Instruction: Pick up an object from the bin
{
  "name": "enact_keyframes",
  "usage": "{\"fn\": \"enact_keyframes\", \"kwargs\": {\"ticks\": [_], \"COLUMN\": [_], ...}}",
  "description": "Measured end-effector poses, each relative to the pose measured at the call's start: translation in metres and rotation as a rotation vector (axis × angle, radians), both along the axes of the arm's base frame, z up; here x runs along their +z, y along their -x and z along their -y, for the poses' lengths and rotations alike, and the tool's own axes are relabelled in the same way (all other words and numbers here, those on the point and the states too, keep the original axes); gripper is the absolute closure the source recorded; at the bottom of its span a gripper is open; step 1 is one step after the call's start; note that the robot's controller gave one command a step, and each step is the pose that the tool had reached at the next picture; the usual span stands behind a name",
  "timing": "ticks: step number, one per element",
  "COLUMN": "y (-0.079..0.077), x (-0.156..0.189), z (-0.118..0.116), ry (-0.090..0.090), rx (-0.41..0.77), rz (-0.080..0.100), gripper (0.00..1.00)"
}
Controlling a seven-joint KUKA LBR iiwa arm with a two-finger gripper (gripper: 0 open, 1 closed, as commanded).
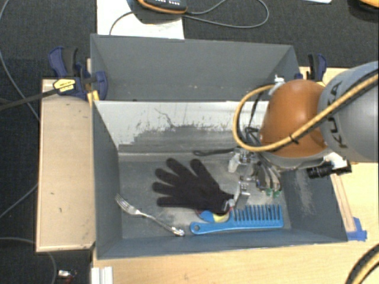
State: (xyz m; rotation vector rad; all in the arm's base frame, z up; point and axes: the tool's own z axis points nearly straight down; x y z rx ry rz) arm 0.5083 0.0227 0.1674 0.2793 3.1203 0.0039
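- My hand hangs low in the near right part of the bin, at the cuff end of the black glove.
- I cannot tell whether the hand is released or clenched (the orange wrist cover and its cables crowd that spot).
- The glove lies flat on the bin floor, its tips spread toward the left.
- The blue comb lies along the near wall, just near of the hand, teeth pointing far.
- A small yellow thing sits at the comb's handle, beside the cuff.
- The silver fork lies near left, tines leftward.
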Motion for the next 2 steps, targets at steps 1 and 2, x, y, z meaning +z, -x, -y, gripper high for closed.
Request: {"fn": "enact_keyframes", "kwargs": {"ticks": [1,2], "y": [0.006,0.009], "x": [-0.024,-0.065], "z": [-0.018,-0.027], "ry": [0.002,0.001], "rx": [0.223,0.092], "rz": [-0.001,0.003], "gripper": [0.00,0.00]}}
